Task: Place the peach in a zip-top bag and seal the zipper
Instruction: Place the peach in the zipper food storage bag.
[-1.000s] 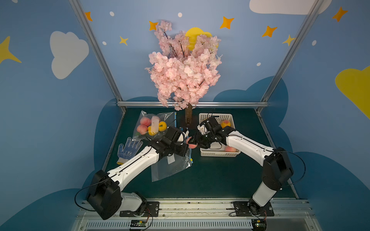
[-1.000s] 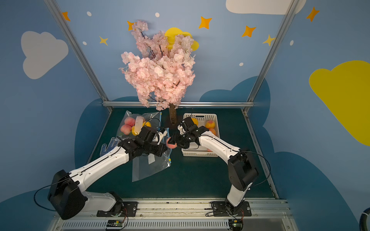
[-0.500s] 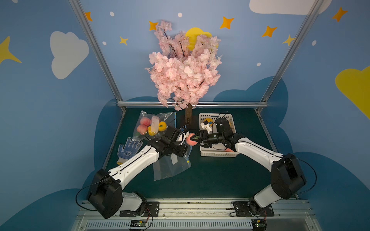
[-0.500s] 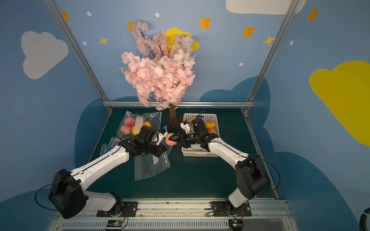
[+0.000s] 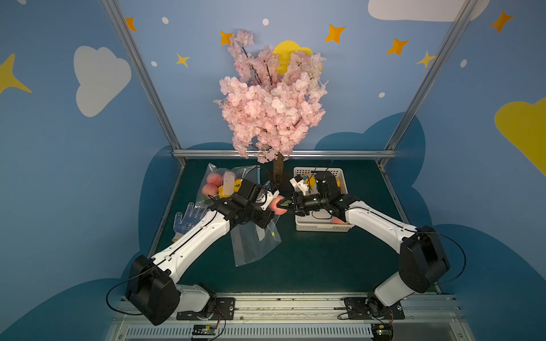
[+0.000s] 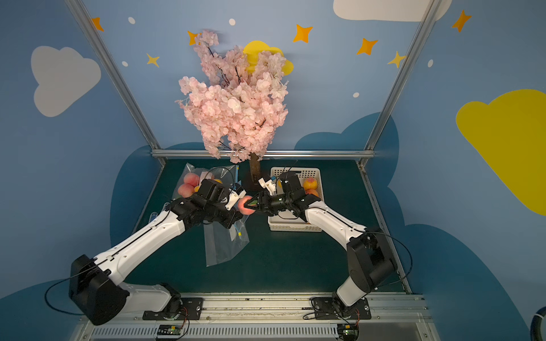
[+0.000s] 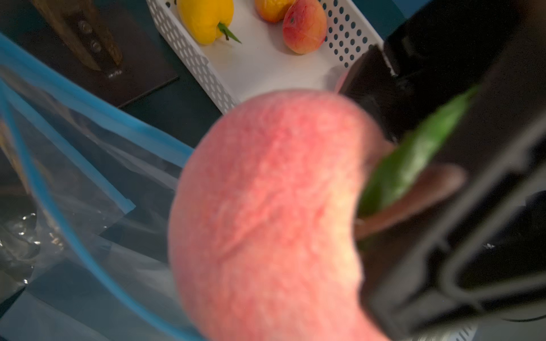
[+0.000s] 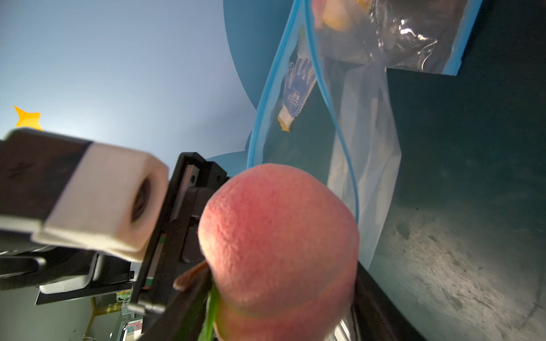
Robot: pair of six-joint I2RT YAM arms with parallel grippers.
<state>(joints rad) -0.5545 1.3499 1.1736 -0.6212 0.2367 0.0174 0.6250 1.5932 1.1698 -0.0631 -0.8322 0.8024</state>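
**Fingers bring the peach to the open bag mouth**

Right fingers (image 5: 288,211) are clamped on the peach (image 5: 276,206) in both top views. They hold it in the air over the middle of the counter (image 5: 325,265), just beside the wrist of the left arm (image 5: 201,236). The left fingers are hidden under that wrist and are closed. The zip-top bag (image 5: 254,245) hangs lifted from there with its bottom trailing on the counter, so I judge that they pinch its rim. The step in hand is insertion; sealing is not yet begun.

A white basket (image 5: 322,227) toward the far right corner holds a few fruits. A second bag (image 5: 221,184) in the far left corner holds peaches and something yellow. A dotted glove (image 5: 189,218) lies by the left edge.

In the left wrist view the peach (image 7: 266,212) fills the frame, its green leaf (image 7: 413,153) between the dark right fingers (image 7: 372,100). The bag's blue zipper rim (image 7: 97,118) gapes open behind and below it. The basket shows a yellow pepper (image 7: 206,20) and two reddish-orange fruits.

In the right wrist view the peach (image 8: 280,236) sits at the open loop of the rim (image 8: 325,97), apparently not yet through it.

The next move calls for pushing the peach past the rim while the mouth is kept wide. Release should come only once the fruit is inside. After that the zipper track must be pinched shut along its length.
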